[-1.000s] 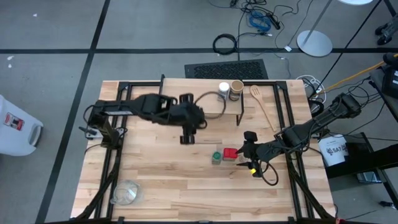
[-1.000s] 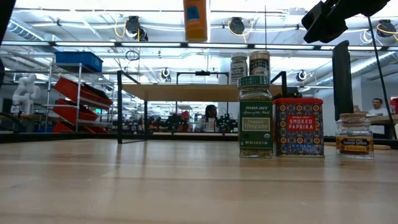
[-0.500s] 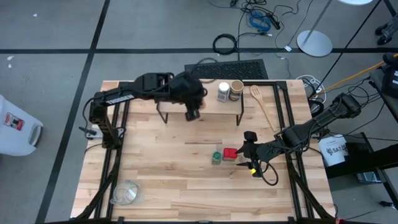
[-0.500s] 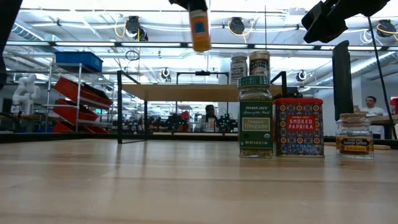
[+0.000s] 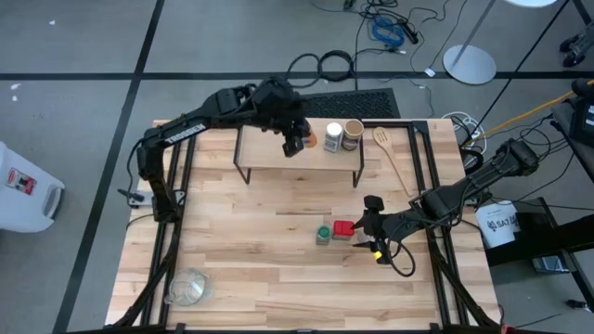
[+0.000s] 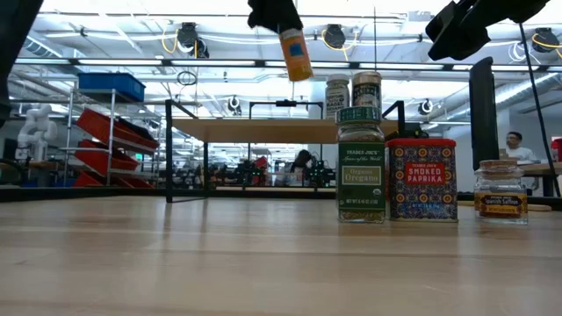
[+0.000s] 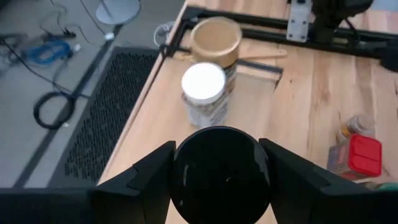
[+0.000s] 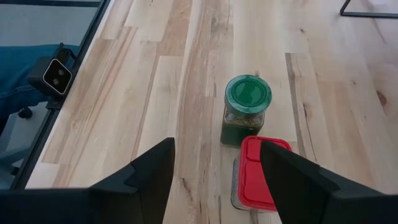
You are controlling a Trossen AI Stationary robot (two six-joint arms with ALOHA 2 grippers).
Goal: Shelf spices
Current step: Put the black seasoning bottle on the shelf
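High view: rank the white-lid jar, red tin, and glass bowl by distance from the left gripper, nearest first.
Left gripper holds a black-lid jar above the shelf.
1. White-lid jar: on the shelf, right beside the gripper.
2. Red tin: on the table toward the right arm.
3. Glass bowl: near-left corner, clearly farthest.

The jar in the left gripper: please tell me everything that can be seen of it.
The jar is small, with an orange body, a blue label and a black lid. The left gripper holds it by its top, fingers on both sides of the lid. It hangs tilted in the air above the shelf, beside the white-lidded jar. Nothing else touches it.
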